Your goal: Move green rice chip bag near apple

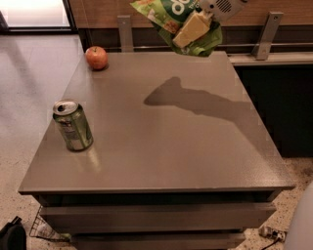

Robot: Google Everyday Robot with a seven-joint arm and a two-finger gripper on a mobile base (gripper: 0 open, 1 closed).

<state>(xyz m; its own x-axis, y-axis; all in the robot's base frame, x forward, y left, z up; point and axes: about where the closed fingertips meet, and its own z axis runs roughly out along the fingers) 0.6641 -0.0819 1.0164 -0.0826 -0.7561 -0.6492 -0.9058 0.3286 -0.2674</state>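
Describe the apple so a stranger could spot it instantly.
Start at the grey table and go to its far left corner, where the apple sits alone. It is small, round and red-orange, unlike the green soda can at the near left edge or the green rice chip bag held aloft by the pincer over the far edge.

Single view, set high in front of the table (pixel 176 156), tilted steeply down, facing the back wall. Moderately near: whole tabletop in frame. At the top edge, partly cut off, the gripper (pixel 191 30), clamped on the green rice chip bag (pixel 164 10). Left of and below the gripper, the apple (pixel 97 57). Farther below-left, closest to the lens, the soda can (pixel 73 125).
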